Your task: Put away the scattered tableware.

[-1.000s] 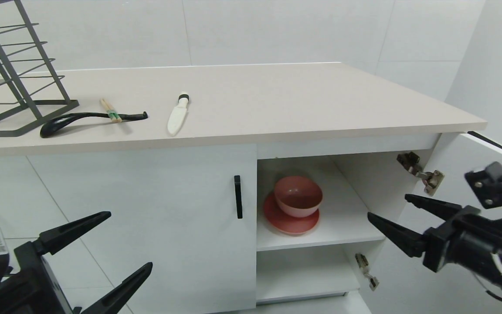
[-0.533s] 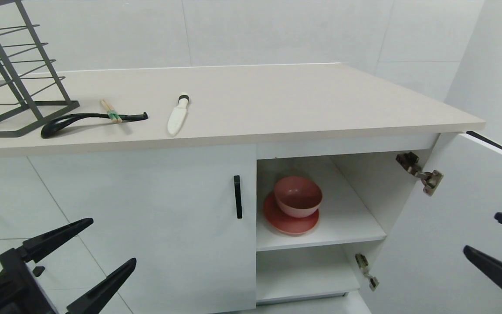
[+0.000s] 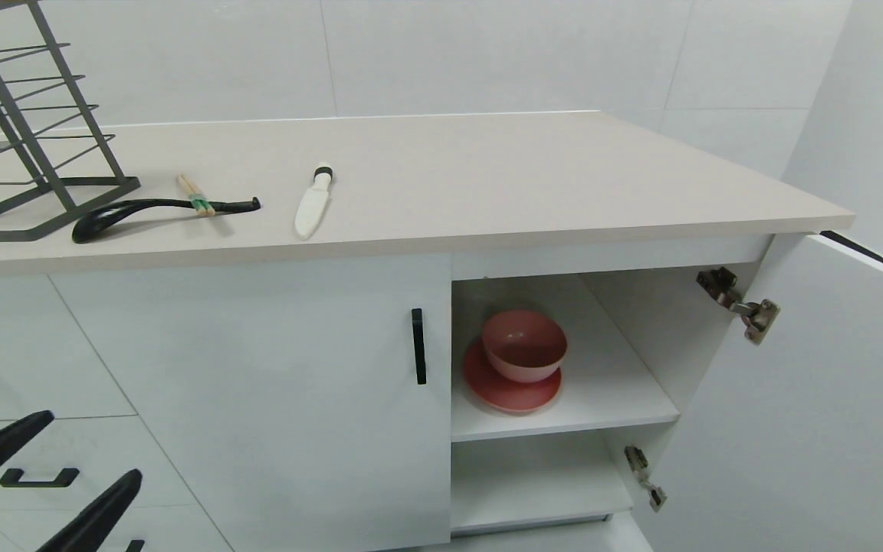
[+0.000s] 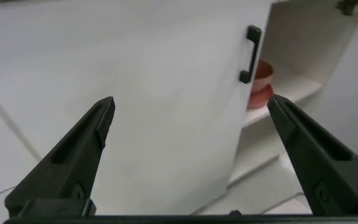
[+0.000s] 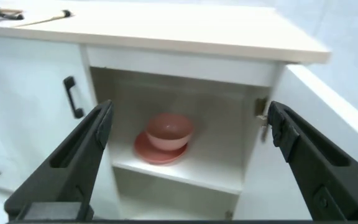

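A pink bowl (image 3: 524, 345) sits on a red plate (image 3: 510, 389) on the upper shelf (image 3: 610, 399) of the open cabinet; both also appear as the bowl (image 5: 168, 130) and plate (image 5: 157, 152) in the right wrist view. On the counter (image 3: 441, 176) lie a black ladle (image 3: 152, 210), a pair of chopsticks (image 3: 195, 195) and a white knife (image 3: 313, 202). My left gripper (image 3: 47, 479) is open, low at the left in front of the drawers. My right gripper (image 5: 188, 155) is open, facing the cabinet opening from a distance, holding nothing.
A dark wire rack (image 3: 24, 130) stands on the counter's left end. The right cabinet door (image 3: 817, 399) hangs open on its hinges (image 3: 740, 305). The left door (image 3: 273, 399) is shut, with a black handle (image 3: 418, 346). Drawer handles (image 3: 37, 479) are at lower left.
The right gripper drew back to the right and left the head view. The left gripper moved to the left. The tableware stayed put.
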Robot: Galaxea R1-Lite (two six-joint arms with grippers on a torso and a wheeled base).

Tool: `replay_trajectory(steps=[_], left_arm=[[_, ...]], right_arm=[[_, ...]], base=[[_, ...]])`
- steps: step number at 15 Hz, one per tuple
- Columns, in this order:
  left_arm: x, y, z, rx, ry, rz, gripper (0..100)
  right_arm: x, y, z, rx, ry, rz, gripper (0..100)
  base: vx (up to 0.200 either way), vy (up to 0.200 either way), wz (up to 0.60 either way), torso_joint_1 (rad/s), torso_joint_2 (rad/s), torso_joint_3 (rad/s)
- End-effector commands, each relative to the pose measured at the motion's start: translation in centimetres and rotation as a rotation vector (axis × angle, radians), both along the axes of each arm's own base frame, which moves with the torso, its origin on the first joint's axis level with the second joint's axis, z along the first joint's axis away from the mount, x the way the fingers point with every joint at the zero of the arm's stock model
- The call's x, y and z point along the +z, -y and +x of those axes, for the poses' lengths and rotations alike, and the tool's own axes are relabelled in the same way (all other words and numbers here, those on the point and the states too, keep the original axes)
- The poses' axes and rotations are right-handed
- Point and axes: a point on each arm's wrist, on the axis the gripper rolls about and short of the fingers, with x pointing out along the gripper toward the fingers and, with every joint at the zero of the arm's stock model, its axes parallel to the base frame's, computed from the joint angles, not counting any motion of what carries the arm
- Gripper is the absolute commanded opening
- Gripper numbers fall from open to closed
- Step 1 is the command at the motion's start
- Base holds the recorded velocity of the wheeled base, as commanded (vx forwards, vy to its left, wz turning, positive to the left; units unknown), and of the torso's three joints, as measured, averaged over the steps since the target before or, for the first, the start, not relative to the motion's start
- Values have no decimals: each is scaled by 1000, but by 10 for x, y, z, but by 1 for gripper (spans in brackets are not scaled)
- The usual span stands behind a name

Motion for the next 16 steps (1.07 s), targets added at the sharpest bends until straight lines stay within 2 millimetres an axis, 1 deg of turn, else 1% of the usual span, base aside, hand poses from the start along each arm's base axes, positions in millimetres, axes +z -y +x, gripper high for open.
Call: replay_trajectory(steps=[1, 3, 4, 5, 7, 8, 10, 12, 13, 14, 15, 16], left_arm=[[-7, -11, -46, 161, 188, -34, 100], [-13, -12, -60, 170, 217, -37, 100], [-17, -12, -64, 170, 208, -38, 100], [-22, -12, -63, 168, 191, -37, 100], [-32, -12, -64, 177, 163, -35, 100], [-36, -12, -65, 191, 142, -44, 100], [-46, -11, -67, 234, 93, -41, 100], [-60, -11, -68, 248, -11, -25, 100], [-60, -12, -68, 257, -16, -32, 100], [-61, -12, -68, 291, -20, -30, 100], [-66, -14, -69, 373, -57, -29, 100], [-66, -14, -69, 373, -57, -29, 100]], right_arm=[[-1, 6, -28, -53, 105, 15, 100], [-9, 8, -36, -60, 109, 17, 100], [-16, 9, -42, -60, 94, 15, 100], [-22, 9, -46, -54, 77, 12, 100], [-42, 10, -54, -37, 69, 9, 100], [-54, 10, -54, -43, 51, 7, 100], [-70, 10, -47, -53, -5, -3, 100], [-93, 9, -41, -75, -80, -27, 100], [-102, 9, -38, -118, -112, -32, 100], [-107, 10, -37, -153, -131, -32, 100], [-113, 11, -36, -220, -164, -28, 100], [-113, 11, -36, -220, -164, -28, 100]], base=[[0, 0, 0, 0, 0, 0], [0, 0, 0, 0, 0, 0], [0, 0, 0, 0, 0, 0], [0, 0, 0, 0, 0, 0], [0, 0, 0, 0, 0, 0], [0, 0, 0, 0, 0, 0], [0, 0, 0, 0, 0, 0], [0, 0, 0, 0, 0, 0], [0, 0, 0, 0, 0, 0], [0, 0, 0, 0, 0, 0], [0, 0, 0, 0, 0, 0], [0, 0, 0, 0, 0, 0]])
